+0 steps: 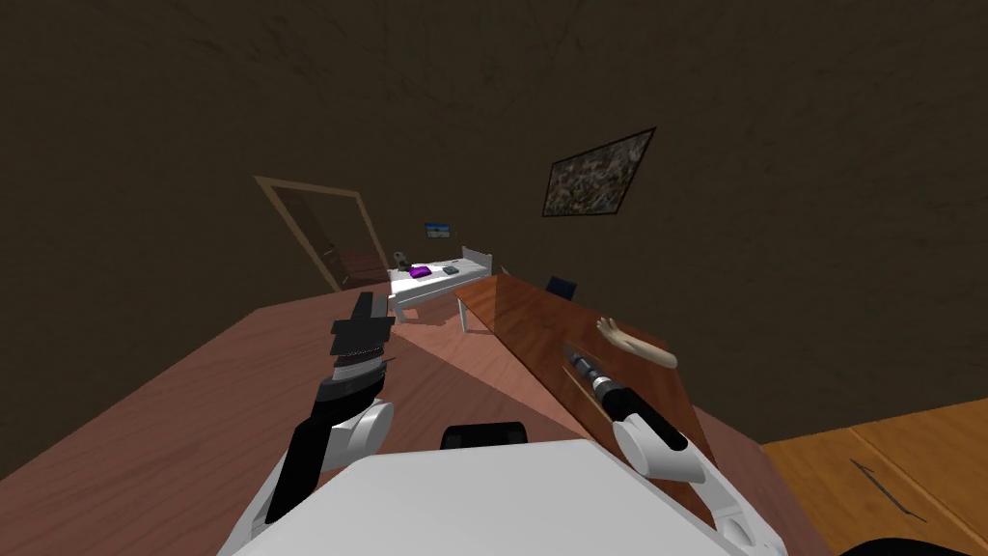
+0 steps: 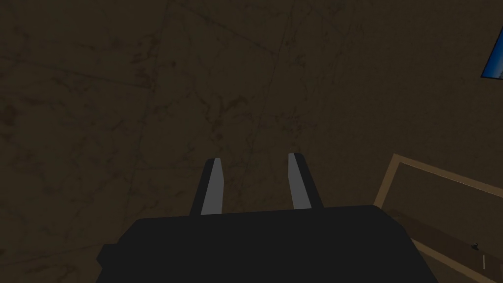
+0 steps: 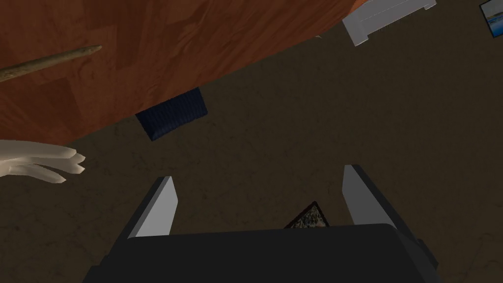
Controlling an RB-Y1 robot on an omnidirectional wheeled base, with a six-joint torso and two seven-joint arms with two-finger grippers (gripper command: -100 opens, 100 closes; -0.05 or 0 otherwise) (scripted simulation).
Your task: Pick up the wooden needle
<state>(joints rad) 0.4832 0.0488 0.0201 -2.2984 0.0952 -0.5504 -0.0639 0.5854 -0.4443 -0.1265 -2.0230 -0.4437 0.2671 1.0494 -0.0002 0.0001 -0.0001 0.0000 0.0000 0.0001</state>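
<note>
We judged the step in hand to be the reach, since nothing was gripped yet. On the left, our left gripper [image 2: 254, 158] hung raised over the floor, left of the table, and pointed at the dark wall. Its fingers were parted a little with nothing between them. It had no part in this step and was best kept where it was.

Right of it ran the reddish-brown table [image 1: 540, 319], stretching from near us toward the far wall. The wooden needle [image 3: 49, 61] lay flat on that top, a thin tan stick with a tapered point, touching nothing else that we could see.

Our right gripper [image 3: 259, 173] was above the table's near part, with the forearm stretched forward and low and the jaws released wide and empty. Its fingers aimed past the table's edge at the wall, so the needle sat off to one side of its line, not between the fingers.

To do this well, we thought the wrist had to pitch down toward the top. It would then swing across until the two fingers straddled the shaft crosswise, near its middle rather than its point. A stick this thin lying flat leaves little to catch, so the tips would need to come right down to the wood before closing.

Farther right, at the table's right edge, lay a pale model hand [image 1: 637, 346], and the swing ought to keep away from it.
</note>
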